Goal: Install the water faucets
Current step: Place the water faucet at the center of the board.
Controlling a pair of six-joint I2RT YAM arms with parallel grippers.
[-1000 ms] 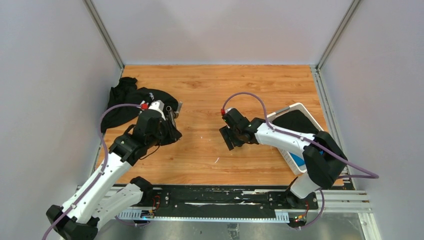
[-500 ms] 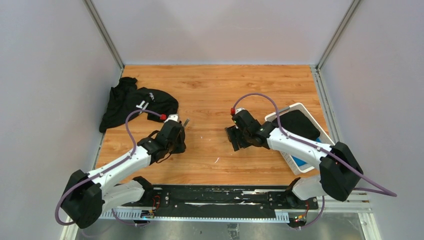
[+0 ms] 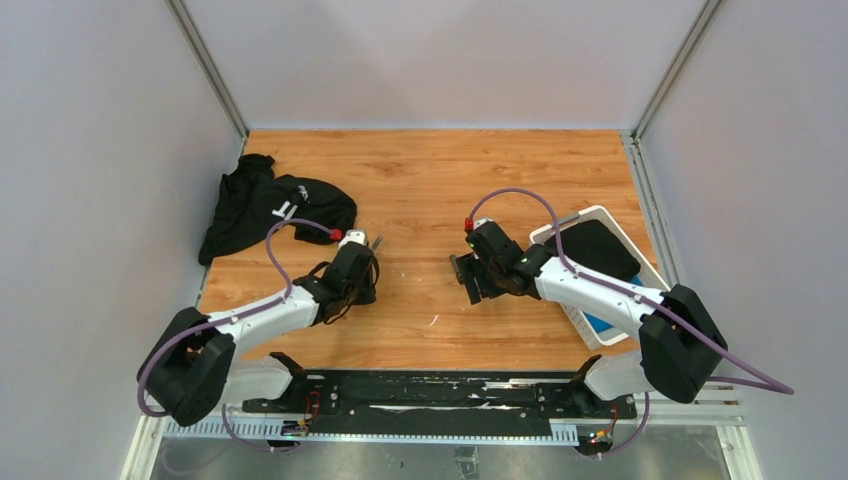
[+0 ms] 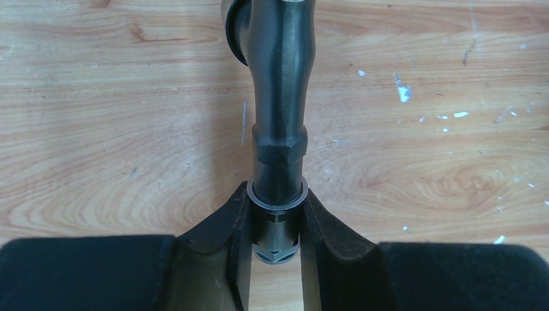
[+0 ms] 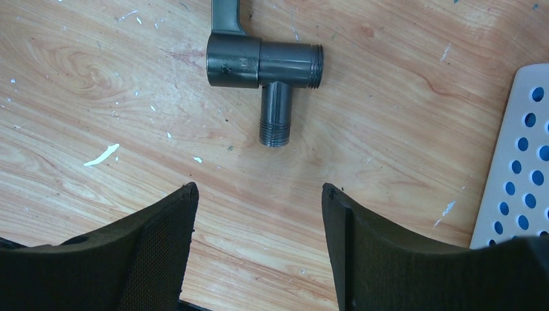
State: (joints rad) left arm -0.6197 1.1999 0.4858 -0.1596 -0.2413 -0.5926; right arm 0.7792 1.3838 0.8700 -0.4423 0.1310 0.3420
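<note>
My left gripper point(image 4: 277, 208) is shut on the round end of a dark-grey curved faucet spout point(image 4: 280, 97), which points away from me just above the wooden table. From above, this gripper point(image 3: 366, 258) sits left of centre. A second faucet piece, a T-shaped body point(image 5: 262, 63) with threaded stubs and a thin lever handle point(image 5: 226, 16), lies flat on the wood. My right gripper point(image 5: 259, 194) hovers open a short way in front of its downward stub, touching nothing. In the top view the right gripper point(image 3: 466, 278) is right of centre, and the T-shaped piece is hidden there.
A crumpled black cloth garment point(image 3: 270, 205) lies at the far left of the table. A white perforated basket point(image 3: 575, 220) holding dark cloth stands at the right, under my right arm; its wall point(image 5: 518, 149) shows at the right wrist view's edge. White flecks dot the wood.
My left arm has come down toward the table, carrying the spout. My right gripper has shifted slightly right and stayed open.
</note>
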